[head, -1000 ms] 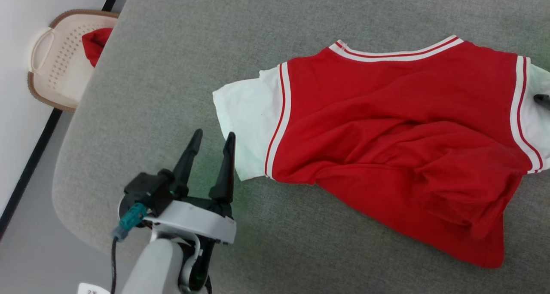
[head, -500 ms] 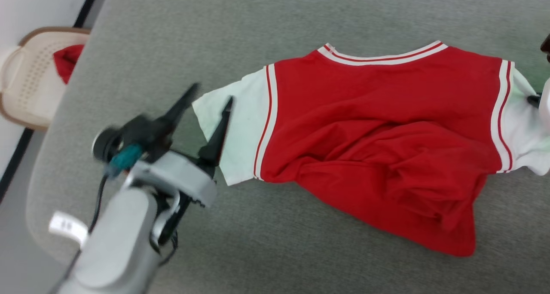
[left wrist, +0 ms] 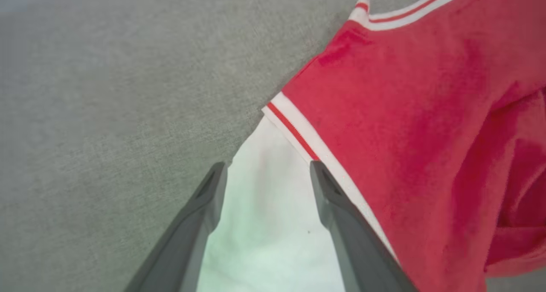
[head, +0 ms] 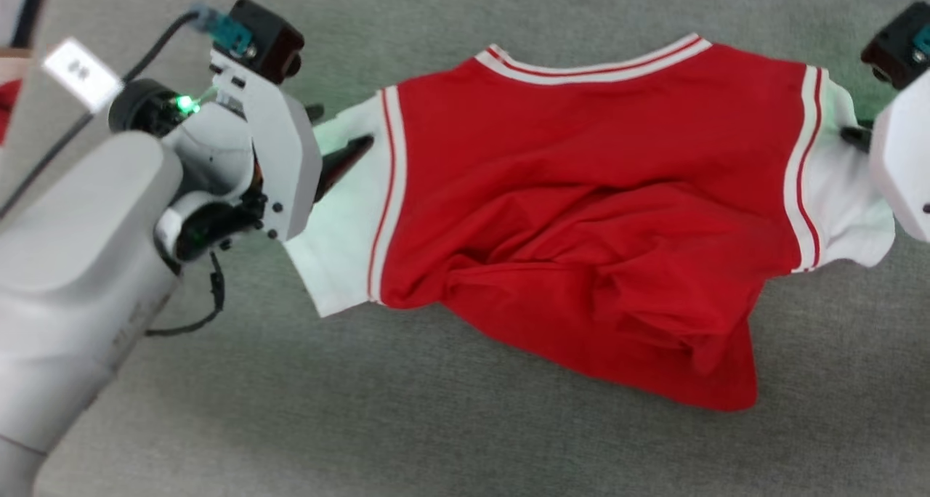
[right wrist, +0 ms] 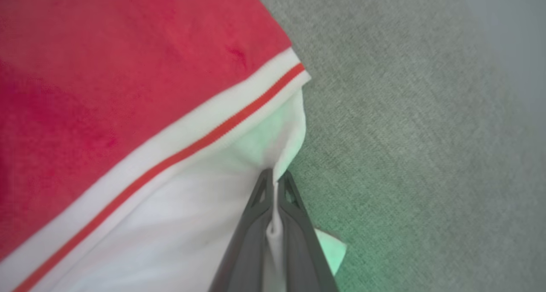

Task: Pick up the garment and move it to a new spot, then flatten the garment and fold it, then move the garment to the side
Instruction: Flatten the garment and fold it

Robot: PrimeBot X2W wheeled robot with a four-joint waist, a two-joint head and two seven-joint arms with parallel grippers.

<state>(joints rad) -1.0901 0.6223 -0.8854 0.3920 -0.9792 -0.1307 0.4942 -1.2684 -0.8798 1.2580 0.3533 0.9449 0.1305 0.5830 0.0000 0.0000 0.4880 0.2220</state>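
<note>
The right gripper [right wrist: 275,177] has its two dark fingers pinched together on the edge of one white sleeve of the red jersey garment [head: 581,192] with white-and-red striped trim. The left gripper [left wrist: 264,169] has its fingers apart over the other sleeve, one tip at the sleeve's edge and one near the trim. The garment lies rumpled on the grey fabric-covered worktop [head: 436,439], that second sleeve toward its left edge.

Grey surface [head: 465,453] open in front of garment [head: 581,192]; left arm [head: 80,264], right arm [head: 904,170] block sleeve ends.
</note>
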